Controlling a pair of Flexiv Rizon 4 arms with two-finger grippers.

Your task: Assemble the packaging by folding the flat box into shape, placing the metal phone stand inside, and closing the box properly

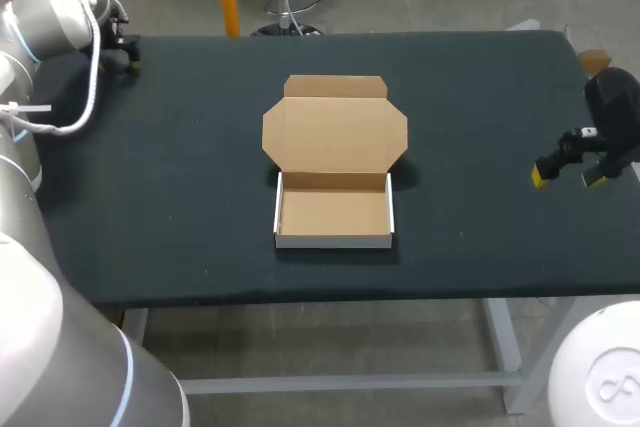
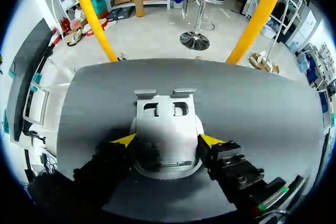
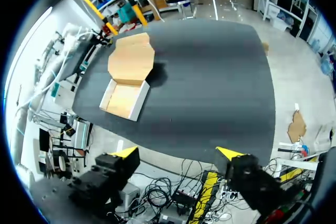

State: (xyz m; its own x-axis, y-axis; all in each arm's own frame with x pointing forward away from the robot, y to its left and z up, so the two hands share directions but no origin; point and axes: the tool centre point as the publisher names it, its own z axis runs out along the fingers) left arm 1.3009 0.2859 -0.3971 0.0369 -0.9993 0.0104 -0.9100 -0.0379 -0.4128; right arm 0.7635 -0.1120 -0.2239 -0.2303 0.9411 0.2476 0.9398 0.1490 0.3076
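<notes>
So the box [image 1: 334, 209] is already folded up, its lid [image 1: 334, 129] flipped open and leaning back. The left gripper [image 2: 168, 140] is way off to the box's far left, and its yellow tips are closing on the metal phone stand [image 2: 165, 119] from both sides. The right gripper [image 1: 568, 178] hangs well off to the box's right, fingers spread wide and holding nothing.

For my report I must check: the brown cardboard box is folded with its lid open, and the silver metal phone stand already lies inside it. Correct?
No. The brown cardboard box is empty; the silver metal phone stand sits between the left gripper's tips, away from the box, as the left wrist view shows.
</notes>
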